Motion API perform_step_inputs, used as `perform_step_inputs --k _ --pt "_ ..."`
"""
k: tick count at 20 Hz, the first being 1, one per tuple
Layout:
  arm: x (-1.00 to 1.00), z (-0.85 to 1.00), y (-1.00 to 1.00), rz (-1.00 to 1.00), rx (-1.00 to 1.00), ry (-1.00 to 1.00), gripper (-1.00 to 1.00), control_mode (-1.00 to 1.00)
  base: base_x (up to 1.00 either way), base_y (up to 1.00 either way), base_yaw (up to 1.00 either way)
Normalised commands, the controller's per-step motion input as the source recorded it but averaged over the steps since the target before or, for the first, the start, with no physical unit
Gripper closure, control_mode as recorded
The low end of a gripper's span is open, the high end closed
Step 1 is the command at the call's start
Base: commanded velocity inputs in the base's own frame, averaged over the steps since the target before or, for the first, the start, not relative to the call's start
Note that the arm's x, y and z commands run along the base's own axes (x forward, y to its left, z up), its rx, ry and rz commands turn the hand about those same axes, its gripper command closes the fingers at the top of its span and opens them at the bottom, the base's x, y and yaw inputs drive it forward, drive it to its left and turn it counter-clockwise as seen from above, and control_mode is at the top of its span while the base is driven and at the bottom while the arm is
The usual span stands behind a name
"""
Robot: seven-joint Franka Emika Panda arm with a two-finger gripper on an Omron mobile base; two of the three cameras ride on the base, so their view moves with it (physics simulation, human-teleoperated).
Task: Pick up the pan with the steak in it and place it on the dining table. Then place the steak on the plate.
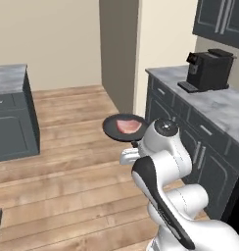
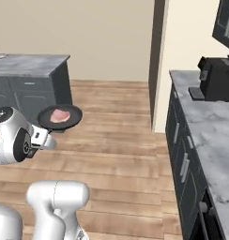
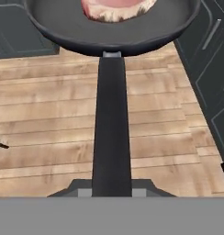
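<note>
The black pan (image 1: 110,128) hangs level in the air over the wooden floor, with the pinkish steak (image 1: 128,126) lying flat inside it. In the right base view the pan (image 2: 75,116) and the steak (image 2: 59,116) float just ahead of my wrist. My gripper (image 3: 112,190) is shut on the near end of the pan's long handle (image 3: 111,128), and the pan bowl (image 3: 63,23) and the steak (image 3: 114,9) sit at the top of the hand view. The marble-topped dining table (image 2: 32,63) with its dark base stands to the left, well apart from the pan. I cannot make out the plate.
A marble counter (image 1: 224,105) over dark cabinets runs along the right, carrying a black coffee machine (image 1: 209,70). A wall column (image 1: 119,54) stands behind the pan. Open wooden floor (image 2: 116,145) lies between the counter and the dining table (image 1: 9,78).
</note>
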Motion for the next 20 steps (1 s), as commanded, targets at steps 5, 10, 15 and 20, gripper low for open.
perform_step_inputs --k 5,10,15,20 --pt "0.00 0.00 0.00 0.00 0.00 0.00 1.00 1.00 1.00 -0.10 -0.02" --pt "0.00 0.00 0.00 0.00 0.00 0.00 1.00 1.00 1.00 -0.11 -0.01" --pt "0.00 0.00 0.00 0.00 0.00 0.00 1.00 1.00 1.00 -0.06 -0.01" --pt "0.00 0.00 0.00 0.00 0.00 0.00 1.00 1.00 1.00 -0.06 -0.01"
